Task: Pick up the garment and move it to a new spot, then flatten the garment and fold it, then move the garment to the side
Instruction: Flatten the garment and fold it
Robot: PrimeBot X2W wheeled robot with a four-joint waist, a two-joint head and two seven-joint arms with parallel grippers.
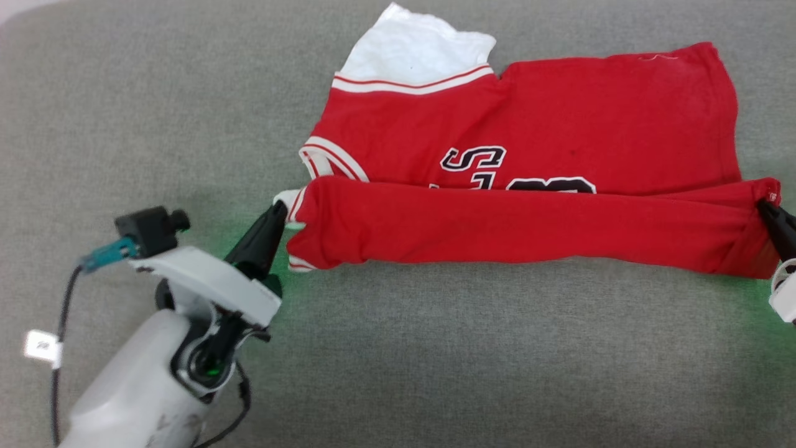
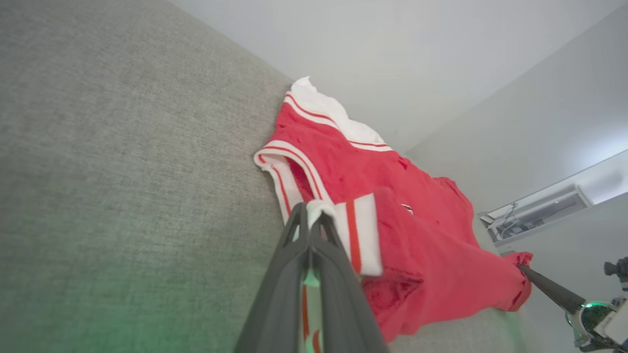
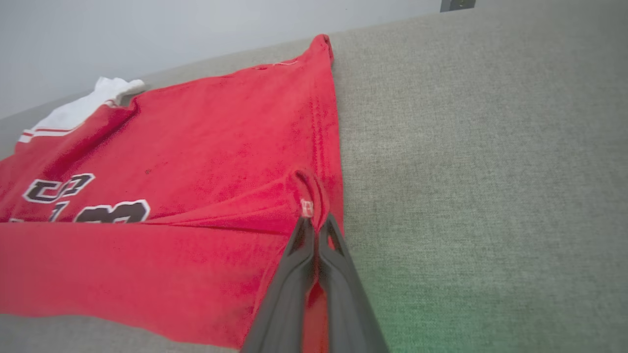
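The garment (image 1: 528, 130), a red jersey with white sleeves, striped trim and black block letters, lies on the grey surface. Its near edge is folded up over the chest, half covering the letters (image 1: 479, 163). My left gripper (image 1: 278, 214) is shut on the fold's left end, pinching the white striped sleeve trim (image 2: 360, 230). My right gripper (image 1: 766, 208) is shut on the fold's right end at the red hem corner (image 3: 308, 198). In the left wrist view the right gripper's dark fingers (image 2: 549, 289) hold the far corner.
Grey fabric surface (image 1: 435, 348) spreads all round the garment, with wide free room in front and to the left. A pale wall (image 3: 147, 29) rises behind it. A cable with a white tag (image 1: 43, 345) hangs by my left forearm.
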